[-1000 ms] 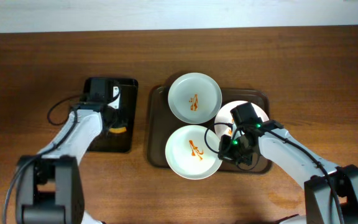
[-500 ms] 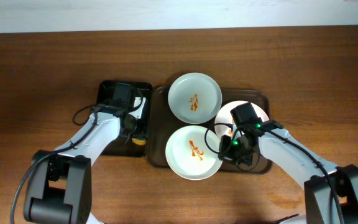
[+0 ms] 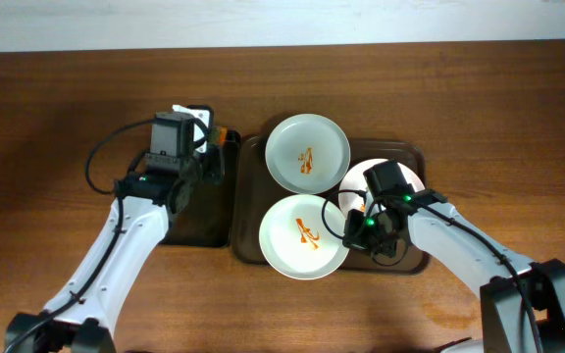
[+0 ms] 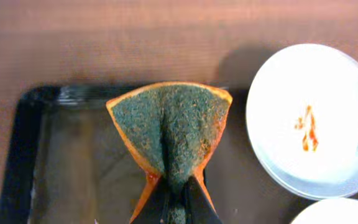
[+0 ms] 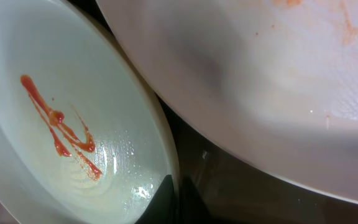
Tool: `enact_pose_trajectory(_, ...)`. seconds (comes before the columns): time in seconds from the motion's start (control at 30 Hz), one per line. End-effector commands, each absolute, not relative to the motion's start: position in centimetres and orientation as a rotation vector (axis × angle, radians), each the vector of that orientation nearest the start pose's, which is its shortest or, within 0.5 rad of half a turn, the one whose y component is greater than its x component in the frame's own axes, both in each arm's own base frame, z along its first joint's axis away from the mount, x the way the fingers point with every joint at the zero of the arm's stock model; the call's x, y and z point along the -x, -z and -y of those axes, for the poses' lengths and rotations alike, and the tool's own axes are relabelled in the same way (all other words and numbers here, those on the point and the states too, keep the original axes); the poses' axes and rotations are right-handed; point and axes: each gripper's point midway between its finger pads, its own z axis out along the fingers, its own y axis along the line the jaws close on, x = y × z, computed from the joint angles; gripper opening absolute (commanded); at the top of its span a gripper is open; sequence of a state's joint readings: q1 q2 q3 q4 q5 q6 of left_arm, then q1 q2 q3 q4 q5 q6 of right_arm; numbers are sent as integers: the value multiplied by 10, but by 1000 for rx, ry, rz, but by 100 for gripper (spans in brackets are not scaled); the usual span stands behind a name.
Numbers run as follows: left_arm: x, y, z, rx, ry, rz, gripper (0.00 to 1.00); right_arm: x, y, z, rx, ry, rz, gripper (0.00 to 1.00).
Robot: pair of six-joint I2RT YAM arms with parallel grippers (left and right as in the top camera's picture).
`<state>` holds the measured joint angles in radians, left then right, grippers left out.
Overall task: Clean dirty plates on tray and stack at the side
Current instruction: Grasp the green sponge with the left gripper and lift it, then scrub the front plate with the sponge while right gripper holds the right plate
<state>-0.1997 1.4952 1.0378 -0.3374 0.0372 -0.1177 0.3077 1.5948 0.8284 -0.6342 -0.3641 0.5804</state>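
Overhead: all three plates sit on the brown tray point(image 3: 248, 191), with the back plate point(image 3: 307, 154), front plate point(image 3: 302, 238) and right plate point(image 3: 361, 176) close together, the last partly under my right arm. Right gripper point(image 3: 351, 231) is at the front plate's right rim. On the right wrist view my fingertips point(image 5: 163, 199) are clamped on that rim, with an orange sauce streak in the front plate's bowl point(image 5: 73, 124) and faint orange traces on the right plate point(image 5: 260, 74). Left gripper point(image 3: 212, 149) is over the far end of the black tray point(image 3: 199, 211). On the left wrist view it is pinching a folded sponge point(image 4: 173, 124), green face up with orange edges, and the smeared back plate point(image 4: 309, 118) is to its right.
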Motion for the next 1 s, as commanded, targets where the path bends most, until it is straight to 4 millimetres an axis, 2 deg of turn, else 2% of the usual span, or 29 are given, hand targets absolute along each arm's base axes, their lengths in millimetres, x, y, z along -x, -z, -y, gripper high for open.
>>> enact_pose_trajectory(0.0,-419,-206,82,-74,176,-2187,0,-256,-20,-146,-366,-614,-3055,4)
enact_pose_trajectory(0.03,-423,-224,75,-42,133,-2121,0,-256,-20,-146,-365,-614,-3054,4)
enact_pose_trajectory(0.1,-427,-243,70,-18,111,-2051,0,-256,-20,-146,-365,-615,-3054,4)
enact_pose_trajectory(0.27,-439,-268,59,41,54,-1936,0,-256,-20,-146,-366,-615,-3055,4)
enact_pose_trajectory(0.33,-438,-265,59,39,54,-1947,0,-256,-20,-146,-366,-615,-3055,4)
enact_pose_trajectory(0.4,-429,-244,60,22,48,-2039,0,-255,-20,-146,-366,-615,-3055,4)
enact_pose_trajectory(0.43,-421,-221,63,-1,51,-2133,0,-255,-20,-146,-367,-615,-3056,4)
enact_pose_trajectory(0.57,-366,-87,83,29,200,-2663,0,-253,-20,-145,-371,-611,-3066,4)
enact_pose_trajectory(0.6,-358,-66,83,45,199,-2742,0,-252,-19,-145,-372,-609,-3068,4)
enact_pose_trajectory(0.63,-353,-55,88,40,232,-2786,0,-251,-19,-144,-373,-607,-3074,4)
enact_pose_trajectory(0.7,-353,-59,101,19,339,-2784,0,-251,-19,-144,-375,-605,-3076,4)
enact_pose_trajectory(0.77,-347,-70,130,-32,585,-2781,0,-251,-19,-144,-375,-605,-3076,4)
enact_pose_trajectory(0.83,-345,-94,158,-90,828,-2742,0,-251,-19,-144,-374,-605,-3076,4)
enact_pose_trajectory(0.9,-345,-108,164,-126,886,-2704,0,-251,-19,-144,-373,-606,-3073,4)
enact_pose_trajectory(0.97,-349,-109,161,-133,843,-2692,0,-251,-19,-144,-373,-606,-3073,4)
